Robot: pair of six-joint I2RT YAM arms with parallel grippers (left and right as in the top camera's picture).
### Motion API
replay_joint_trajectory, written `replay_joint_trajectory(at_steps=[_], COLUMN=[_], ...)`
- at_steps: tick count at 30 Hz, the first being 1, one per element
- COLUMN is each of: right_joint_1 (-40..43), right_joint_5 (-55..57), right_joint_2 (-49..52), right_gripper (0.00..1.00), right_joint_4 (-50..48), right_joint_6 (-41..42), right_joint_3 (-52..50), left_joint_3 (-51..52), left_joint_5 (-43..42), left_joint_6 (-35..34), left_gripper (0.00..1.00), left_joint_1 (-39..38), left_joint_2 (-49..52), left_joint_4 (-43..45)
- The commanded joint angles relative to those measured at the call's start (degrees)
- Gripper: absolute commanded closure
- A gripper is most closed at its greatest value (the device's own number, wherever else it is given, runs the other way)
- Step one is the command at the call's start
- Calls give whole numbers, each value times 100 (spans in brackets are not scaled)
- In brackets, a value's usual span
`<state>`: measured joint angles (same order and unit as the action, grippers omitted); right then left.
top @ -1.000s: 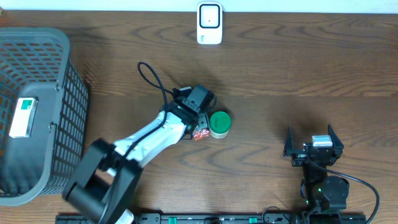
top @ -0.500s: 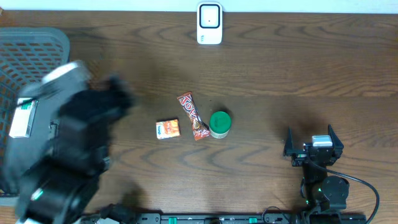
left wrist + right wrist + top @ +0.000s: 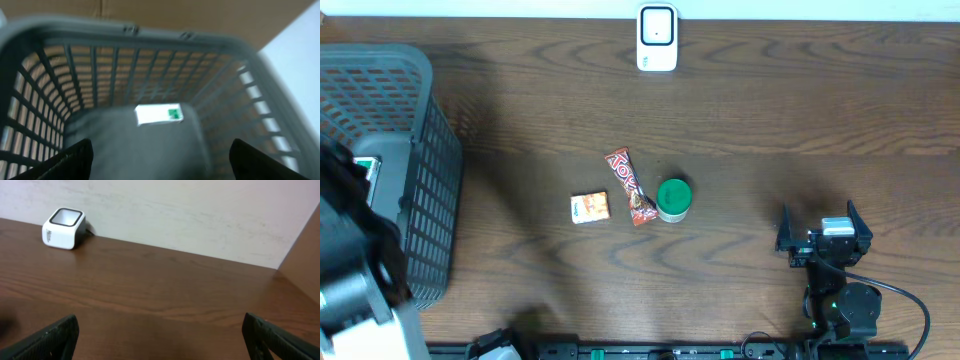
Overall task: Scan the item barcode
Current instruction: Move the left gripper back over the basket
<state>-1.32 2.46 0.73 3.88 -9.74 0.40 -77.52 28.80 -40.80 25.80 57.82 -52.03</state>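
Note:
Three items lie mid-table: a small orange box [image 3: 590, 207], a red candy bar [image 3: 631, 187] and a green-lidded jar [image 3: 674, 199]. The white barcode scanner [image 3: 657, 38] stands at the far edge and also shows as the scanner [image 3: 63, 228] in the right wrist view. My left gripper [image 3: 159, 162] hangs open and empty over the grey basket [image 3: 150, 42], looking down at a white-and-green box [image 3: 160, 114] on its floor. The left arm [image 3: 355, 270] is blurred at the far left. My right gripper [image 3: 824, 240] rests open near the front right, nothing between its fingers.
The grey basket [image 3: 425, 120] fills the left end of the table, with the white-and-green box [image 3: 368, 165] partly hidden by my left arm. A pale wall [image 3: 200, 210] rises behind the scanner.
My left arm swung from the candy bar at the table's middle leftward to above the basket, its jaws opening wider. The candy bar and orange box now lie uncovered. The right arm stayed still.

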Motion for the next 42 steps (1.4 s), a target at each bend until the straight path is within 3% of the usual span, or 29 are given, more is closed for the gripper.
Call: replay_joint_trajectory(at_steps=[1, 9, 15, 19, 24, 26, 42], right_joint_1=[-81, -81, -81, -81, -81, -81, -81], right_joint_5=[2, 2, 2, 2, 2, 2, 2], right_joint_2=[-13, -13, -13, -13, -13, -13, -11], right_gripper=[1, 1, 1, 1, 1, 1, 1], right_joint_4=[20, 20, 20, 20, 20, 20, 20], right_joint_6=[-61, -61, -61, -61, -59, -61, -61], right_joint_3=[-9, -9, -9, -9, -9, -9, -9], left_joint_3=[-7, -7, -7, -7, -7, -7, -7], left_joint_5=[-787, -719, -717, -715, -713, -713, 44], left_joint_6=[-68, -68, -63, -17, -20, -20, 160], left_gripper=[14, 16, 58, 73, 81, 92, 92], left_joint_1=[527, 955, 953, 955, 955, 955, 1058], left_joint_2=[765, 2345, 3333, 3764, 4229, 4393, 5372], left_joint_4=[48, 138, 527, 905, 1405, 1580, 2741])
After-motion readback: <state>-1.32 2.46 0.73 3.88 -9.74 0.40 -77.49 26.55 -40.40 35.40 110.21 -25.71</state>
